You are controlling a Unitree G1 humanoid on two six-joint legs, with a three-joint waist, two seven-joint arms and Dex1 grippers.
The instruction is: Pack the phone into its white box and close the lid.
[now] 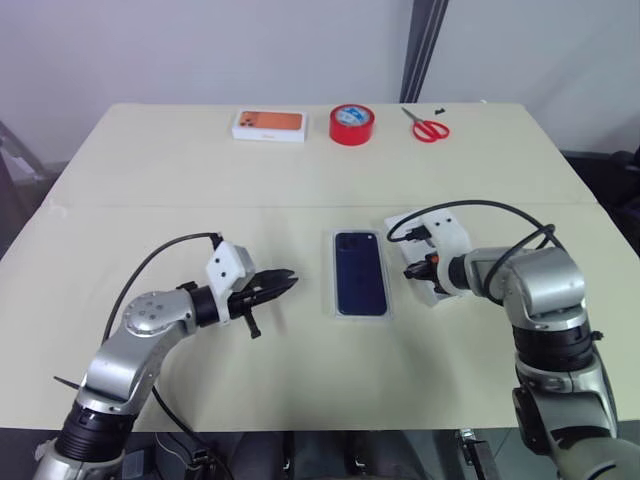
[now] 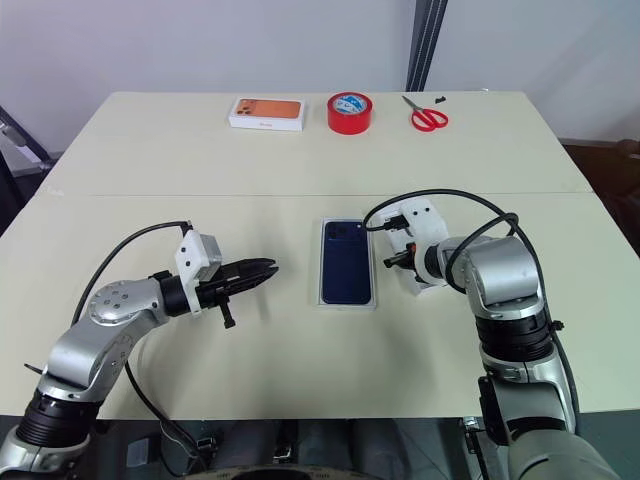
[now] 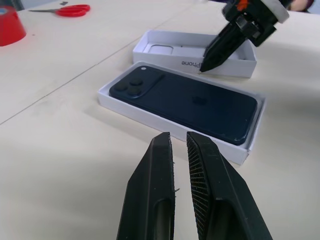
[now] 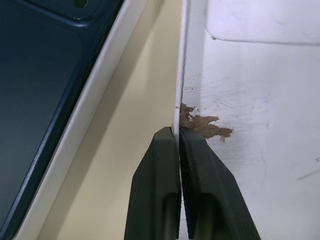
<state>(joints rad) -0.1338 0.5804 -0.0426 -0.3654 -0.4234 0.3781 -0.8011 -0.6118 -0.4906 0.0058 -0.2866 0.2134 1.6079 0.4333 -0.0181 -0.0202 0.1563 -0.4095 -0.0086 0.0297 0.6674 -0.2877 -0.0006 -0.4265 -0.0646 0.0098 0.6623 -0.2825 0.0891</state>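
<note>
Fingers of right gripper (image 4: 178, 135): pinched together on the near side wall of the lid (image 3: 165, 42), which lies open side up. Fingers of left gripper (image 3: 180, 145): narrow slit between them, holding nothing, hovering at 9 o'clock of the white box (image 1: 333, 300). Phone (image 1: 359, 272): flat inside the white box, table centre; lid just beside at 3 o'clock. Far edge, 12 o'clock: orange-pictured box (image 1: 268, 124), red tape roll (image 1: 352, 124), red scissors (image 1: 428, 127)

This is looking like a robot test lab: a plain beige desk (image 1: 150, 190) is sitting against bare white walls, carrying a red tape roll (image 1: 352, 124), red-handled scissors (image 1: 429, 127) and a white orange-pictured phone box (image 1: 269, 125).
</note>
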